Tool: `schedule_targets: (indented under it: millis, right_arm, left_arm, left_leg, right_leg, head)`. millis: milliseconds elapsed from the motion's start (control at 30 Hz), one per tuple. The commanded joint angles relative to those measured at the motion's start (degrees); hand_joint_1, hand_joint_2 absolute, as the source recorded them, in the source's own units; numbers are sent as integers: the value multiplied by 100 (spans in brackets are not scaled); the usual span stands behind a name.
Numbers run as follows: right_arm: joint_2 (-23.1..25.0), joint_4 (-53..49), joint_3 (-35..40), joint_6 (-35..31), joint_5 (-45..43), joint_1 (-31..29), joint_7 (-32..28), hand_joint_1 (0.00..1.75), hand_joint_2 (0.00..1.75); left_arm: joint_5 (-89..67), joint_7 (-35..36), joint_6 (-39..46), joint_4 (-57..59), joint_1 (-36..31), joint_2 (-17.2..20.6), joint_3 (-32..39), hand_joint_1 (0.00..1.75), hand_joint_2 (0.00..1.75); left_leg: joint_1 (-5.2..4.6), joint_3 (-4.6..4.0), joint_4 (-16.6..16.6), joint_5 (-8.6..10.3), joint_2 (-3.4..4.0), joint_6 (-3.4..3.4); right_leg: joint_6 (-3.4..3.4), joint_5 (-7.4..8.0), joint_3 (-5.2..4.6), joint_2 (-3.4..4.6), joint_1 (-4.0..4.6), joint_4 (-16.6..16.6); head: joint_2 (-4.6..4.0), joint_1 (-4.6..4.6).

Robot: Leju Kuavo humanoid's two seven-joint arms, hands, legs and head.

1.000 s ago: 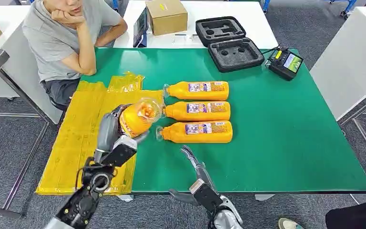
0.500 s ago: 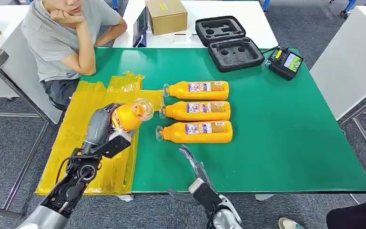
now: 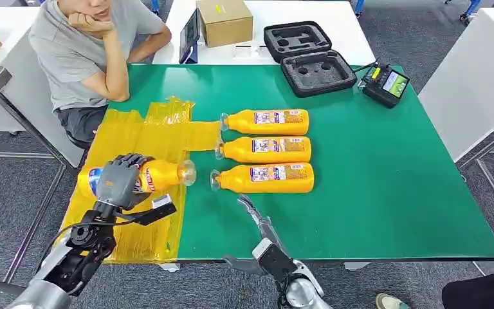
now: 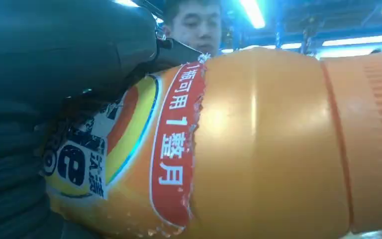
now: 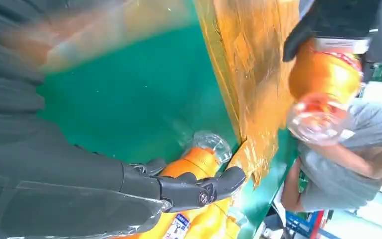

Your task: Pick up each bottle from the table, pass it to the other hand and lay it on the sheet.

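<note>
**Over the sheet, at 9 o'clock: held bottle swung flat, about ready to lay down**

At 9 o'clock from the bottle row, the left hand (image 3: pixel 117 180) has carried its bottle (image 3: pixel 161 174) away from the row and out over the yellow sheet (image 3: pixel 112 145). A second ago the bottle pointed cap-up toward the camera at the sheet's inner edge; now it lies roughly level, cap toward 3 o'clock, base toward 9. The fingers (image 3: pixel 127 162) are wrapped over the label; the left wrist view confirms a firm grip. Cannot tell whether the bottle touches the sheet or hangs just above it.

Reading: handover looks done for this bottle, lay-down is in hand; release comes next.

Centre: three bottles (image 3: pixel 267 150) lie side by side on the green worktop (image 3: pixel 386 193), caps toward 9 o'clock, unmoved across the frames.

At 6 o'clock of the row, the right hand (image 3: pixel 255 215) holds nothing, fingers apart and stretched toward the nearest bottle, near it but not touching. It has barely shifted. Likely next pick once the left hand lets go.

Person (image 3: pixel 83 51) seated at 11 o'clock, not interfering.
</note>
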Motion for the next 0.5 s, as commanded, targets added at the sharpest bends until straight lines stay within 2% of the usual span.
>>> schedule_targets:
  millis: [33, 133, 200, 500]
  right_arm:
    - [-162, 40, 402, -84, -73, -138, 2, 0, 175]
    - [-181, -133, 494, -103, -48, -79, 2, 0, 175]
    - [-206, -245, 544, -107, -47, -39, 2, 0, 175]
    - [-298, -544, 733, -125, -96, 70, 2, 0, 175]
  left_arm:
    - [-301, 93, 125, 1512, -592, 250, 185, 175, 175]
    - [-379, 115, 88, 1755, -670, 271, 206, 175, 175]
    - [-410, 137, 62, 1865, -704, 263, 219, 175, 175]
    - [-360, -15, -51, 2199, -767, 243, 216, 175, 175]
  left_leg:
    - [7, 33, -1, -13, -1, -10]
    - [11, 45, 5, -23, -6, -16]
    - [4, 10, 0, -4, -2, -6]
    - [2, 8, -1, -4, -4, -5]
  right_leg:
    - [-9, -11, 32, 9, 5, -2]
    - [-14, -20, 46, 10, 9, 3]
    - [-5, -4, 11, 3, 3, -1]
    - [-4, -4, 7, 2, 1, -1]
  head:
    - [0, 0]
    - [0, 0]
    - [0, 0]
    - [0, 0]
